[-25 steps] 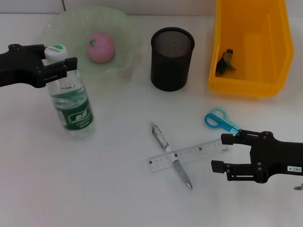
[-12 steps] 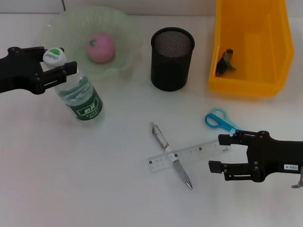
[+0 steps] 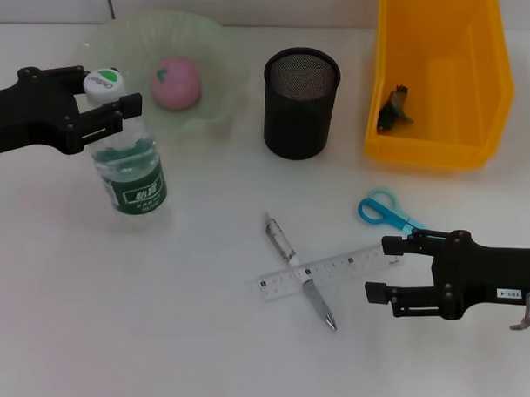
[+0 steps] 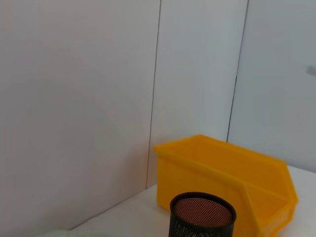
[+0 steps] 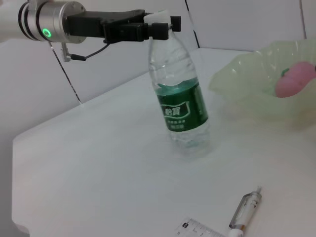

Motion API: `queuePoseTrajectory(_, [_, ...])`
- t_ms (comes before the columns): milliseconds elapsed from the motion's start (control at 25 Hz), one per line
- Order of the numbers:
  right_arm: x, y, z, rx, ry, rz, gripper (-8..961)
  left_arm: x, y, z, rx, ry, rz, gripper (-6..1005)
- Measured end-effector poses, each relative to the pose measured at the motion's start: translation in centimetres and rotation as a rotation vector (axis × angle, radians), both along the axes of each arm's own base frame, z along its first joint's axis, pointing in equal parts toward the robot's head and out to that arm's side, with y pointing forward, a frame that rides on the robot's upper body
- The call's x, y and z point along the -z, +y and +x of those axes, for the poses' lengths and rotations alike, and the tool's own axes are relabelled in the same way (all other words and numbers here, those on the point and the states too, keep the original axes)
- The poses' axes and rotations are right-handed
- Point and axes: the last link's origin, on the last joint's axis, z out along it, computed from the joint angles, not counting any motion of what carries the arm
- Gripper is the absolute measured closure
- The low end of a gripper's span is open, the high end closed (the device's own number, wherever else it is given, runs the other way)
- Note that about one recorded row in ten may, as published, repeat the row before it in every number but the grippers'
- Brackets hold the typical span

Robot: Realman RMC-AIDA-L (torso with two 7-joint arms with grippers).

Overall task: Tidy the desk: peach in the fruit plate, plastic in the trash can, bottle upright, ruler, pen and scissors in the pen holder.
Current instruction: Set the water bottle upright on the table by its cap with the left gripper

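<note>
My left gripper (image 3: pixel 118 109) is shut on the neck of the clear water bottle (image 3: pixel 132 169), just under its white cap; the bottle stands nearly upright on the table. It shows the same way in the right wrist view (image 5: pixel 180 106), with the left gripper (image 5: pixel 161 27) at its top. The pink peach (image 3: pixel 176 82) lies in the green fruit plate (image 3: pixel 216 57). My right gripper (image 3: pixel 383 269) is open at the right end of the clear ruler (image 3: pixel 332 268), which lies across the pen (image 3: pixel 285 244). The blue-handled scissors (image 3: pixel 380 209) lie just behind it. The plastic scrap (image 3: pixel 393 108) lies in the yellow bin (image 3: pixel 441 144).
The black mesh pen holder (image 3: pixel 300 104) stands between the plate and the bin, and shows in the left wrist view (image 4: pixel 202 217) before the bin (image 4: pixel 222 170). A wall runs behind the table.
The bottle leaned over half a second ago; my left gripper has swung it back to nearly upright. The right gripper shifted slightly left, then stayed still.
</note>
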Motion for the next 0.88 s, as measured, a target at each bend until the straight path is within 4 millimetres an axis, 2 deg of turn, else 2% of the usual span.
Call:
queuePoseTrajectory(600, [0.1,0.0,0.0,0.001,-0.002,-0.005,135,0.8,0.0,-0.1,0.109,0.076,0.040,474])
queuePoseTrajectory(880, [0.0,0.0,0.1,0.002,0.000,-0.002,135,1.1,0.3,-0.1,0.095,0.050,0.057,455])
